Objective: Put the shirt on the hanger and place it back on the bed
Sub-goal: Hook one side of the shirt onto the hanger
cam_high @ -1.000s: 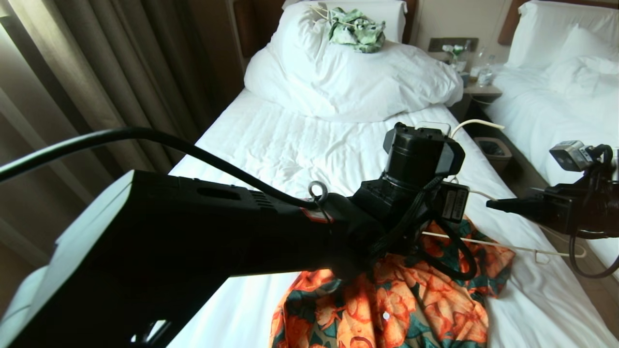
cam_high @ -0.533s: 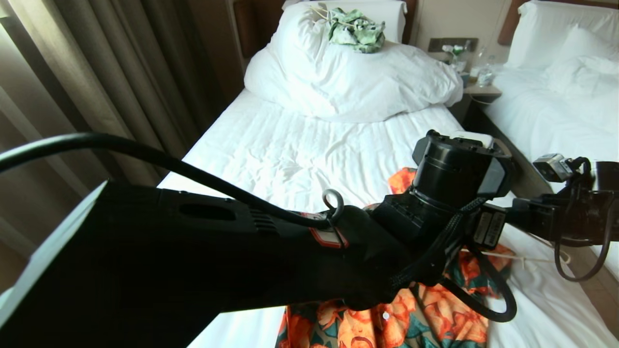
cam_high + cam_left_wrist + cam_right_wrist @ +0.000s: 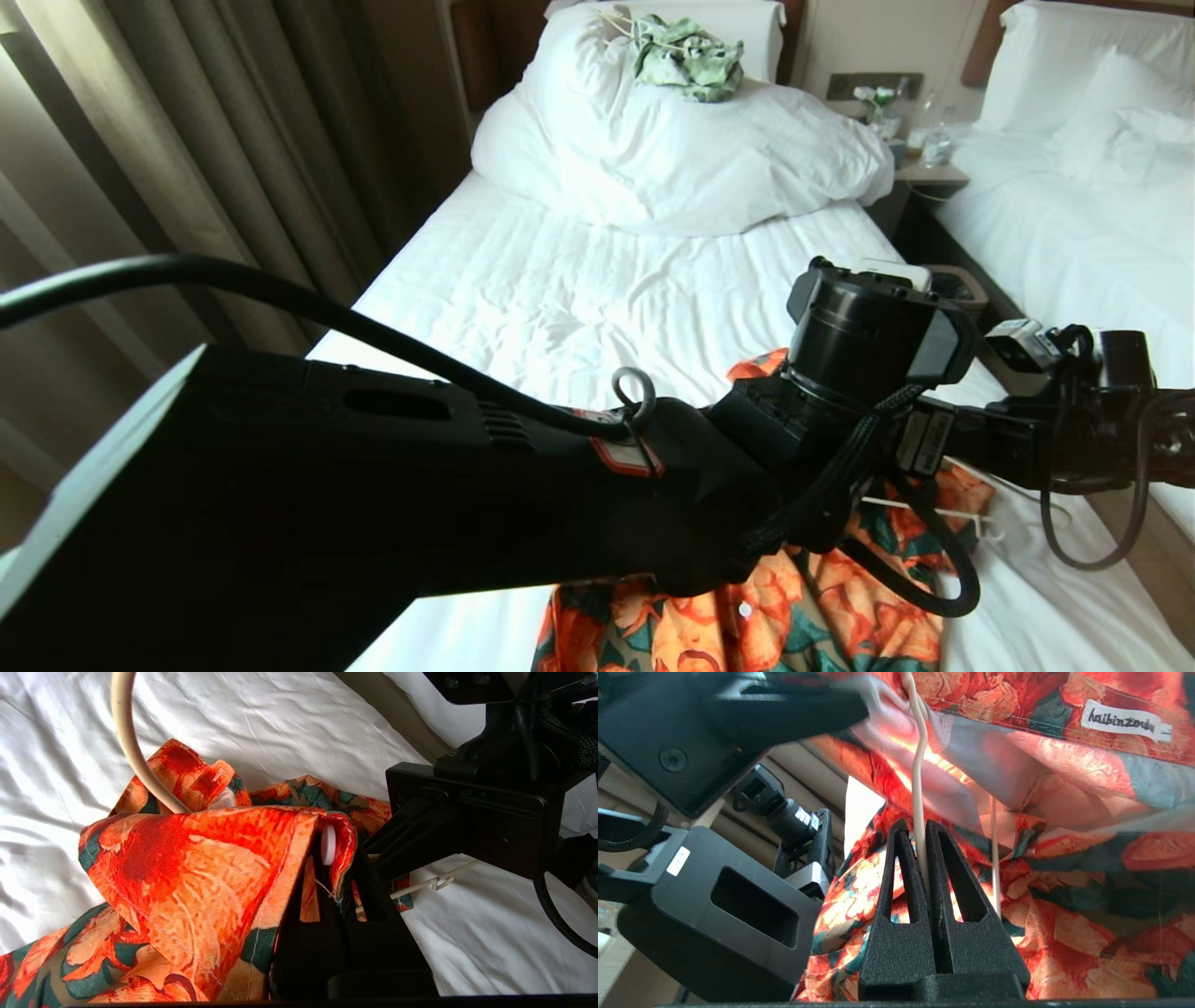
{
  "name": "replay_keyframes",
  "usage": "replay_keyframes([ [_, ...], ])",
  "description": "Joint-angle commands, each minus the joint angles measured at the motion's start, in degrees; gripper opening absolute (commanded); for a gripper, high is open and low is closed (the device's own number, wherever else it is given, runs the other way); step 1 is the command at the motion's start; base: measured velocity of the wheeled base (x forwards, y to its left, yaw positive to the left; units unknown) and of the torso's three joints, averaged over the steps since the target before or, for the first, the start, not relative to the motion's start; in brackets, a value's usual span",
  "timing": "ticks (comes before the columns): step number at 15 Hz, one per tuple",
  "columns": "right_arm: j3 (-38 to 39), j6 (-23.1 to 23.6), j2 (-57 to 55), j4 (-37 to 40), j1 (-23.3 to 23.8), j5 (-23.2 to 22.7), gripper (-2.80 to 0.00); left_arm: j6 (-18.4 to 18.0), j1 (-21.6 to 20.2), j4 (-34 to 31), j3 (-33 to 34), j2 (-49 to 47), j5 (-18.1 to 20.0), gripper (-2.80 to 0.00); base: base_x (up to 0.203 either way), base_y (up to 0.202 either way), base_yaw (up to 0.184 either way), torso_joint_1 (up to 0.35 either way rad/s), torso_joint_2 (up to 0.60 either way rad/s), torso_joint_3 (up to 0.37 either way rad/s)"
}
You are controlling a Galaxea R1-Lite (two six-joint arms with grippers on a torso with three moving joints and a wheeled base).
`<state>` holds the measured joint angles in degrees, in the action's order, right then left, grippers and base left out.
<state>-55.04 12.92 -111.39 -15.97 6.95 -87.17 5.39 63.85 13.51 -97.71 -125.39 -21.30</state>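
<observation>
The bed (image 3: 579, 289) fills the room in front of me, its white sheet wrinkled and a bundled duvet (image 3: 672, 149) heaped at the headboard end, with a small green-and-white garment (image 3: 686, 56) perched on top. A second bed (image 3: 1074, 187) stands to the right.

The shirt (image 3: 794, 607), orange flowers on dark green, lies at the near end of the sheet, part of it lifted into a tent where the two arms meet above it. The hanger (image 3: 917, 784), a thin cream wire, runs up inside the cloth; one notched end (image 3: 437, 883) pokes out over the sheet and its hook (image 3: 126, 742) curves up behind the collar.

The left pincer (image 3: 336, 877) is pressed together on the shirt's front edge just by a white button (image 3: 328, 844), holding the opening up. The right pincer (image 3: 922, 877) is pinching the hanger's wire between its fingers, right up against the fabric.

To my eye the step in hand is working the hanger's shoulder into the shirt. It would go best if the left keeps the edge raised and taut so the opening stays wide, while the right slides the wire along under the shoulder seam rather than pushing against the cloth. The notched end looks likely to snag; a slight tilt should clear it.
</observation>
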Motion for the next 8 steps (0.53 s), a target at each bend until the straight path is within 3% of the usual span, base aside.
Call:
replay_keyframes([
  [1, 0.7, 0.1, 0.2, -1.4, -0.5, -0.5, -2.80, 0.1, 0.1, 0.3, 1.7, 0.6, -0.2, -2.80, 0.000, 0.000, 0.000, 0.000, 0.00, 0.000],
  [6, 0.6, 0.1, 0.1, -1.5, -0.1, -0.5, -2.80, -0.8, 2.3, 1.0, 5.9, 1.6, -1.1, -2.80, 0.000, 0.000, 0.000, 0.000, 0.00, 0.000],
  [7, 0.6, 0.1, 0.2, -1.5, -0.2, -0.5, -2.80, -1.3, 3.0, 1.5, 6.5, 1.6, -1.4, 0.00, 0.000, 0.000, 0.000, 0.000, 0.00, 0.000],
  [8, 0.6, 0.1, 0.2, -1.5, -0.1, -0.5, -2.80, -1.6, 3.5, 2.2, 6.7, 1.4, -1.7, 0.00, 0.000, 0.000, 0.000, 0.000, 0.00, 0.000],
])
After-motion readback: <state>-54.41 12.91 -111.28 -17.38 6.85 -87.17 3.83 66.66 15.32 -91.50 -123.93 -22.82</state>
